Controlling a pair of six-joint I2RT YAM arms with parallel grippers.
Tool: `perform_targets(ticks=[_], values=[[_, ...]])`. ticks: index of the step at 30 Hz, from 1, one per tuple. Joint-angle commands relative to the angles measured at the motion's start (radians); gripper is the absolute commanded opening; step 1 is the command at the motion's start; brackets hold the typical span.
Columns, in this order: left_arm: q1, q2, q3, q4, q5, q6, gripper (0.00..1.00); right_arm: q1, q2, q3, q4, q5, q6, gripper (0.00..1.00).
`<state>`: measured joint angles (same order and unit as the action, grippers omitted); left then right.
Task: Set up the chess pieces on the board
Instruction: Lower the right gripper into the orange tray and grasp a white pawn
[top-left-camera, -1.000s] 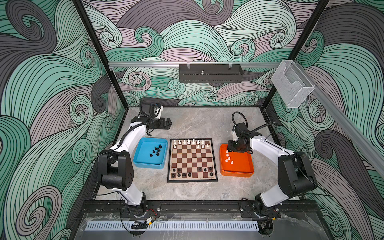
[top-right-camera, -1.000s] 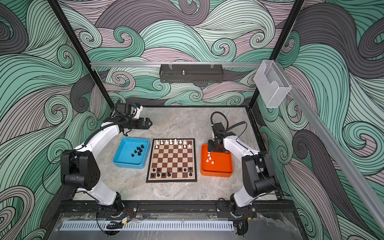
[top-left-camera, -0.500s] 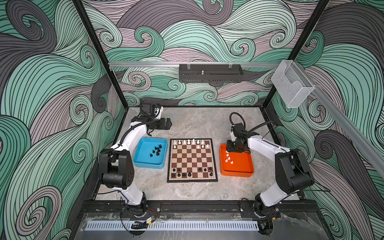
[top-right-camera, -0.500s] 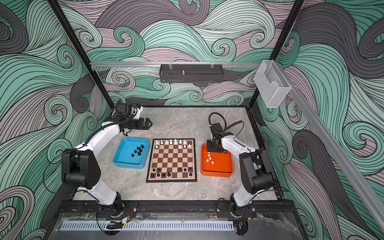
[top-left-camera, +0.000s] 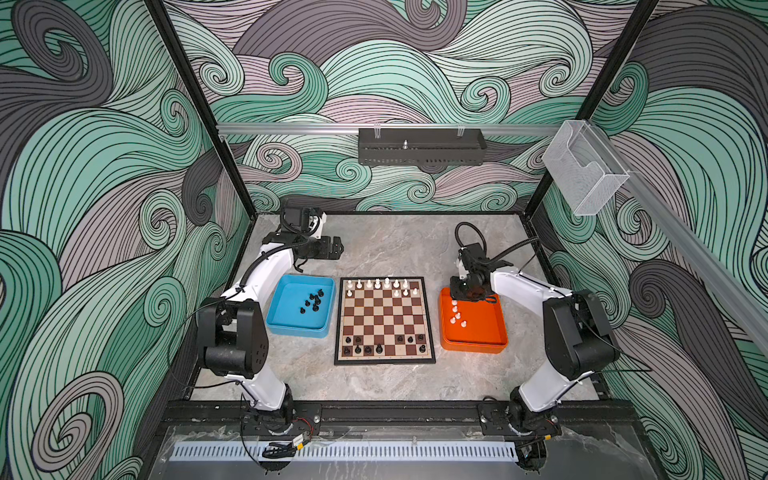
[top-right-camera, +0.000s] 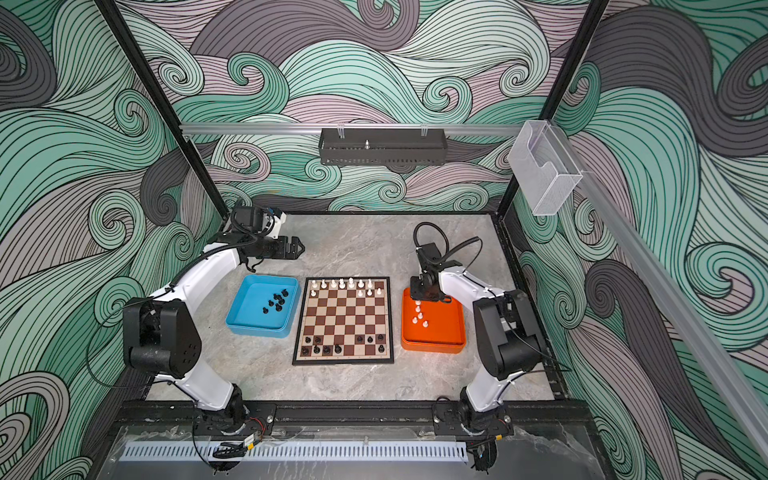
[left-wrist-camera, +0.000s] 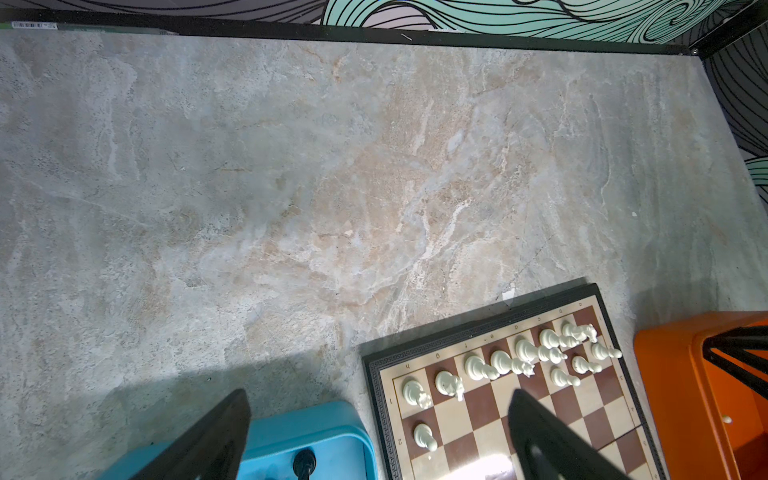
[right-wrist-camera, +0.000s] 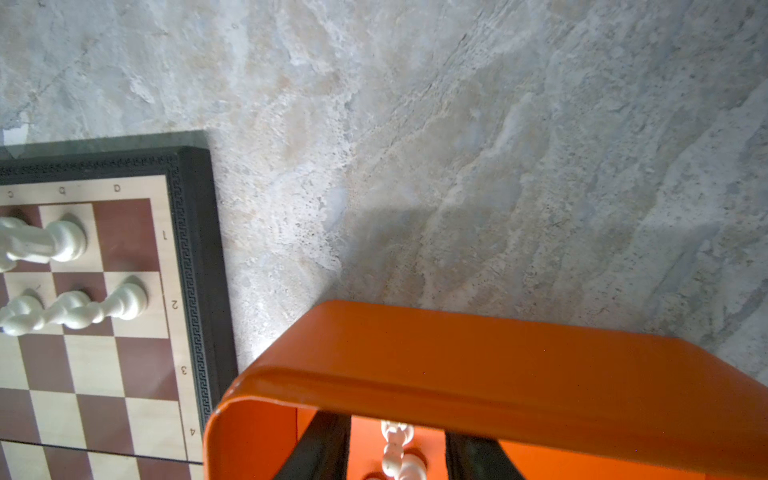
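**Left to right, both top views.** The left arm's black two-fingered end effector (top-left-camera: 334, 249) hangs spread wide and empty over the grey marbled stone-look counter (top-left-camera: 386, 245). It sits just beyond the far edge of the shallow blue plastic square tray (top-left-camera: 291, 330) — parked, we judge, where it blocks neither tray nor board. In that tray lies a loose cluster of small glossy black plastic chess pieces (top-left-camera: 316, 300), not yet placed.

At centre we find the flat square chessboard of dark brown and cream squares in a thin black frame (top-left-camera: 384, 320). Glossy white plastic chess pieces (top-left-camera: 387, 283) stand upright on round bases along its far rows, the second far row mostly bare. Black pieces already set (top-left-camera: 368, 350) fill part of its near rows. We take the setup as roughly half done.

Just beside the board's right edge sits the shallow orange plastic square tray with a rounded rim (top-left-camera: 484, 328), holding a handful of loose white pieces (top-left-camera: 458, 316). The right arm's end effector (top-left-camera: 465, 296) reaches down into that tray's far corner nearest the board. In the right wrist view its black fingers (right-wrist-camera: 324, 449) stand at a narrow gap astride one turned white piece (right-wrist-camera: 395, 453) — orange shows on either side, so we see no contact, and the tips hide behind the rim. Small and smooth, it would likely slip from an off-centre pinch.
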<state>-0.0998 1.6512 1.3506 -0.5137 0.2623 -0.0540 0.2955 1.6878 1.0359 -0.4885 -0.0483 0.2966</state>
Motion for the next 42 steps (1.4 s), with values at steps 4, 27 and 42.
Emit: perform_targets(ticks=[4,27,42], values=[[0.0,0.025,0.047,-0.029,0.008,-0.006,0.99,0.008,0.027,0.019,-0.01,0.015,0.022,0.35],[0.003,0.032,0.053,-0.032,0.017,-0.012,0.99,0.011,0.062,0.012,-0.004,0.023,0.02,0.25],[0.011,0.042,0.058,-0.032,0.032,-0.026,0.99,0.019,0.032,0.021,-0.019,0.02,0.007,0.16]])
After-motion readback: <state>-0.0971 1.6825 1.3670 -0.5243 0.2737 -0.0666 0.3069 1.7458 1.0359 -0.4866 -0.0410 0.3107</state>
